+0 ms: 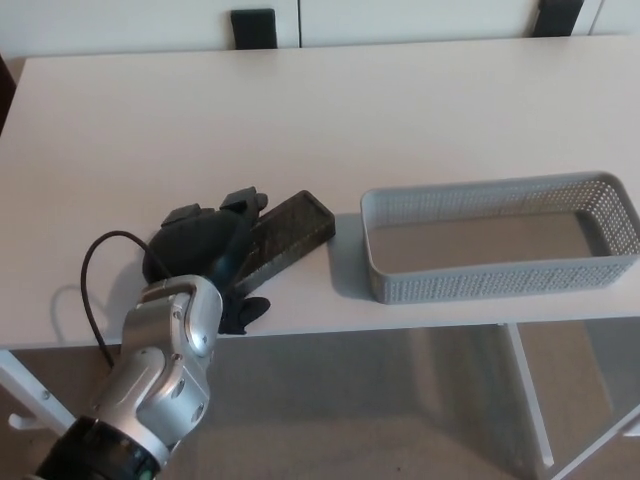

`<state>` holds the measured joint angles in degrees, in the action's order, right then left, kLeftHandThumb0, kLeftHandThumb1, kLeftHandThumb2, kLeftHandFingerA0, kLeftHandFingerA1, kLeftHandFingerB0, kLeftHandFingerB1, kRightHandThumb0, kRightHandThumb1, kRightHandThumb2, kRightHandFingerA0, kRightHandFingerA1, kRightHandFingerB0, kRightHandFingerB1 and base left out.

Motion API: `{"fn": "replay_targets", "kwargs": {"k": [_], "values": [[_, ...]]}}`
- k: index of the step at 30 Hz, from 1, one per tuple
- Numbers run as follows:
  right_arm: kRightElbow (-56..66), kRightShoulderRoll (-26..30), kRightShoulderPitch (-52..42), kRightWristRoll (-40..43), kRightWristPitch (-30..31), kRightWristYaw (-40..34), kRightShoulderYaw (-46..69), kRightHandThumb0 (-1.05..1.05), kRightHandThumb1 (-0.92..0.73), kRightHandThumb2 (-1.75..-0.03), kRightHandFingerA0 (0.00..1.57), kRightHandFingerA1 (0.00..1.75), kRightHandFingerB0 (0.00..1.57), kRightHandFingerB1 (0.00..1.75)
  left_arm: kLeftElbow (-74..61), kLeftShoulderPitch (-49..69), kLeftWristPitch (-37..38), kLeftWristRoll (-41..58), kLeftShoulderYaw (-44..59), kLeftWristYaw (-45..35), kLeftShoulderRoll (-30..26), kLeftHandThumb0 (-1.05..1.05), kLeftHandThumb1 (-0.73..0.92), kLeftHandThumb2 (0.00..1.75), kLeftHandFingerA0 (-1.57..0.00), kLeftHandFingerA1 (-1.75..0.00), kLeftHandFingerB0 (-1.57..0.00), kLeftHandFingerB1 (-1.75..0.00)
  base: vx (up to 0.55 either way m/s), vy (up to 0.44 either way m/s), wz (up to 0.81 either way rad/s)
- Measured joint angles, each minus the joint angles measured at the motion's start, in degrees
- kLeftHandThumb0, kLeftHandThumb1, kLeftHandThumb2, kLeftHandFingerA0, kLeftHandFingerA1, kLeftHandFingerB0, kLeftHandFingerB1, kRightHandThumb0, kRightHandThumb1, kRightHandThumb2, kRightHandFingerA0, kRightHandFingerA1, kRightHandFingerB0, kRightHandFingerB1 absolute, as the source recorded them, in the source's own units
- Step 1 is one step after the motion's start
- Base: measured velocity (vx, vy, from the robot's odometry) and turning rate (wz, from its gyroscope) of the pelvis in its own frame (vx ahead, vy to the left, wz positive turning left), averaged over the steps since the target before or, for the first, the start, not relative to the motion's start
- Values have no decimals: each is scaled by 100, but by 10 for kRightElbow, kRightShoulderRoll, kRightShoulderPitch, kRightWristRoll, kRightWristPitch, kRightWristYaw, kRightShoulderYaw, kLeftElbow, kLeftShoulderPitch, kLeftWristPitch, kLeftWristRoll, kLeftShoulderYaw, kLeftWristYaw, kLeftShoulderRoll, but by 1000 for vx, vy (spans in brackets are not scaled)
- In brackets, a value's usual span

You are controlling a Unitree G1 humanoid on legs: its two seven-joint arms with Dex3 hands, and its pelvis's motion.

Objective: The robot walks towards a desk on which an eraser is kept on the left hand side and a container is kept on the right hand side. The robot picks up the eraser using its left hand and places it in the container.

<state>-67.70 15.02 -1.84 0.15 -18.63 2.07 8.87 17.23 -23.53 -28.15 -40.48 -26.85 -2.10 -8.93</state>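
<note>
The eraser, a dark rectangular block, lies flat on the white desk left of centre. Its right end points toward the container. My left hand rests over the eraser's left end and hides that part. Two fingers reach past the eraser's far side. The thumb sits apart from it at the desk's front edge, so the hand is open around the block. The grey mesh container stands to the right with nothing in it. My right hand does not show.
A black cable loops from my left wrist over the desk's front left. Two small dark fittings show against the white panels behind the far edge. A desk leg and the floor show below the front edge.
</note>
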Motion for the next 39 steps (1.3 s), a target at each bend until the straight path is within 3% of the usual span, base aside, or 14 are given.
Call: {"fn": "replay_targets", "kwargs": {"k": [3,5,6,14,15,16,17,21,22,25,36,37,38,39], "values": [[1,0,0,0,0,2,2,-43,-38,-81,77,75,56,64,6,-4,0,1,-3,-3,0,-27,35,88,-1,-48,0,-46,0,0,0],[1,0,0,0,1,2,2,-39,-52,-55,79,66,66,56,8,-7,0,0,-6,-5,0,-29,33,88,-1,-48,0,-46,0,0,0],[1,0,0,0,1,2,2,-43,-38,-80,78,77,57,64,9,-9,0,0,-8,-5,0,-30,32,87,-1,-48,0,-46,0,0,0],[2,0,0,0,1,3,2,-42,-38,-80,75,75,56,64,26,-26,-6,-9,-24,-5,10,-58,45,72,-24,-42,-8,-34,0,0,0],[2,0,0,0,1,4,2,-45,-39,-81,77,76,56,64,31,-29,-8,-11,-27,-4,12,-42,62,59,-60,-47,-18,-28,0,0,0],[3,1,0,0,1,4,2,-45,-39,-81,76,76,56,64,38,-32,-8,-13,-32,-3,14,-27,65,59,-73,-103,-30,-31,0,0,0],[4,1,0,0,1,4,1,-45,-39,-81,76,76,56,64,41,-35,-8,-15,-34,1,14,-24,70,61,-79,-116,-54,-38,0,0,0],[5,1,3,0,4,5,1,-43,-40,-81,76,75,55,64,49,-63,-1,-20,-50,-7,5,-25,57,61,-63,-132,-64,-46,0,0,0],[5,1,4,0,5,6,1,-44,-40,-81,76,75,55,63,51,-69,-1,-20,-55,-13,4,-33,51,76,-67,-108,-56,-54,0,0,0],[5,1,4,-1,7,6,1,-43,-39,-81,76,75,55,64,57,-79,0,-22,-68,-24,2,-20,63,58,-55,-139,-50,-41,0,0,0],[17,4,4,-1,10,7,0,-44,-40,-81,76,73,56,63,72,-69,17,-26,-58,7,5,-29,77,63,-71,-128,-49,-42,0,0,0],[18,4,4,-1,10,7,0,-45,-40,-81,77,74,57,64,69,-66,19,-26,-53,11,5,-29,68,103,-82,-110,-59,-68,0,0,0],[18,4,4,-1,11,7,-1,-44,-40,-81,76,73,57,64,65,-59,23,-24,-42,20,9,-29,66,98,-83,-115,-61,-67,0,0,0],[19,4,3,-1,11,7,-1,-44,-40,-81,76,73,57,64,62,-52,27,-21,-31,31,12,-29,79,63,-63,-154,-68,-55,0,0,0]]}}
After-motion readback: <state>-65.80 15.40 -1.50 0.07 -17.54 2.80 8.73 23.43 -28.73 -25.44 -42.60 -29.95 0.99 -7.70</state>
